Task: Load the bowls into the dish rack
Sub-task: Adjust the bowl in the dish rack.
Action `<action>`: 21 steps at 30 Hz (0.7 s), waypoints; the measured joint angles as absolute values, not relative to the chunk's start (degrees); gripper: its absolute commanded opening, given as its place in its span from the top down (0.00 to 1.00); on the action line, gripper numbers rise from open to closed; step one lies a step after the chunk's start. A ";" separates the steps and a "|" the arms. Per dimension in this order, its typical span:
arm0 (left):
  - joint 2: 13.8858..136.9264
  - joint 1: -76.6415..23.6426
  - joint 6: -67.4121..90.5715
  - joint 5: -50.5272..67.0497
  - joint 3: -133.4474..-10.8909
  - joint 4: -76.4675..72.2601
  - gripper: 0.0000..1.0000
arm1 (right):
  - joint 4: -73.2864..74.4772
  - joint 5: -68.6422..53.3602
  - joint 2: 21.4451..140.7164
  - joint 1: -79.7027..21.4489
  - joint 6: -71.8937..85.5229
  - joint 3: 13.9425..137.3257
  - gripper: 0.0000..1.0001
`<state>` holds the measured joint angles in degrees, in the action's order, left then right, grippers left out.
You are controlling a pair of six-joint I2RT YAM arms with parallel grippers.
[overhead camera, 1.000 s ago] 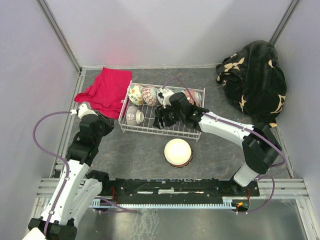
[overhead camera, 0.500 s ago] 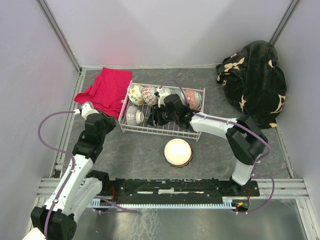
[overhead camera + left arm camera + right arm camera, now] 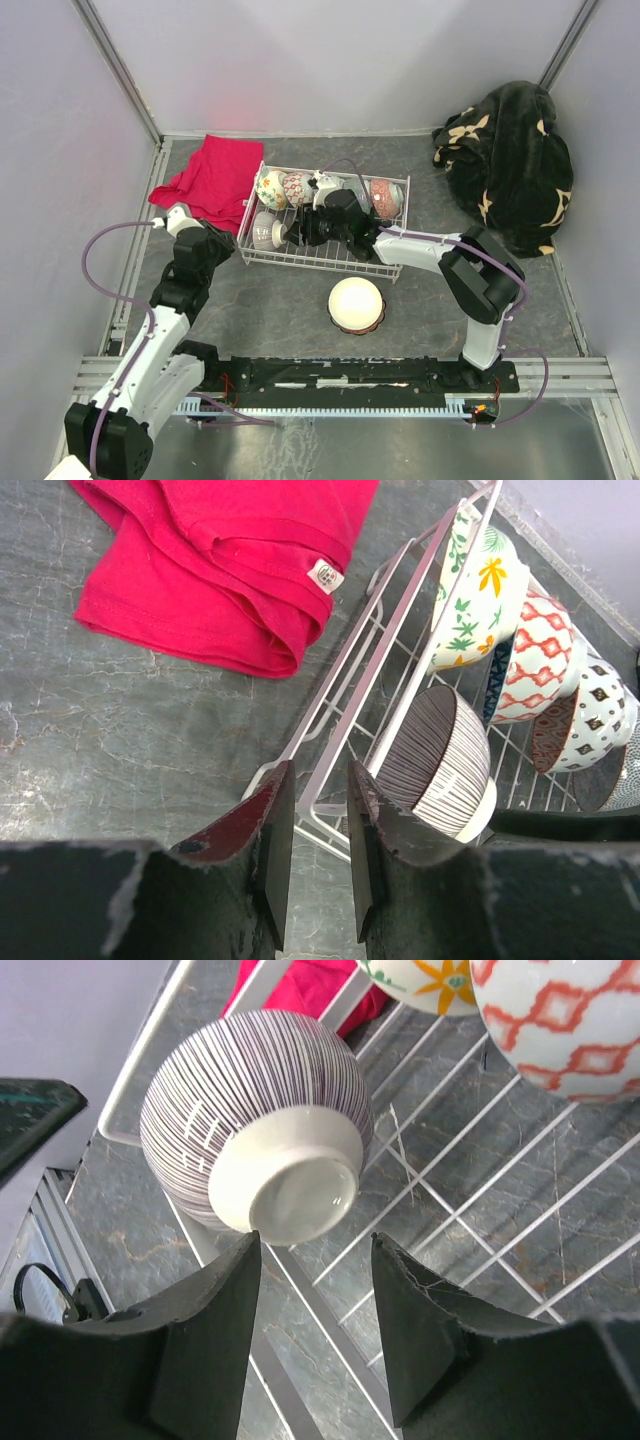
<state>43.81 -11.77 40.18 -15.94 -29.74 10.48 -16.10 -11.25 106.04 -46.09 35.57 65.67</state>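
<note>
With the right tool point(image 3: 315, 1245) open, empty, at the striped bowl's point(image 3: 250, 1120) foot in the dish rack's point(image 3: 320, 267) near-left corner, move further in and close on it. Leave the left tool point(image 3: 320, 780), barely parted, beside that corner.

No legible text anywhere. One white tag point(image 3: 326, 574) on the red cloth point(image 3: 200, 570) (round dark mark, too small to read).

White wire dish rack point(image 3: 320, 267)! Inside: dark-striped white bowl point(image 3: 250, 1120), green-and-orange leaf-print bowl point(image 3: 475, 590), red-lattice white bowl point(image 3: 540, 660). Crimson cloth point(image 3: 220, 560), gold-flowered black blanket point(image 3: 510, 160), grey marbled counter point(image 3: 270, 300).
</note>
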 measured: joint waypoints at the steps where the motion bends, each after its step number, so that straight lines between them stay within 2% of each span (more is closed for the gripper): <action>1: 44.01 -11.77 40.18 -15.94 -29.61 10.11 0.66 | -16.58 -11.14 106.04 -46.09 35.75 65.67 0.42; 8: 44.88 -11.77 40.16 -15.90 -29.17 8.99 0.67 | -19.81 -10.39 106.04 -46.15 36.73 65.67 0.39; 21: 45.63 -11.77 40.12 -15.03 -29.17 7.97 0.69 | -19.64 -9.52 108.81 -48.03 37.12 68.95 0.39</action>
<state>45.63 -11.77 40.12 -15.03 -29.17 7.97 -19.64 -9.52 108.81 -48.03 37.12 68.95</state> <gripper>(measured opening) 0.320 0.614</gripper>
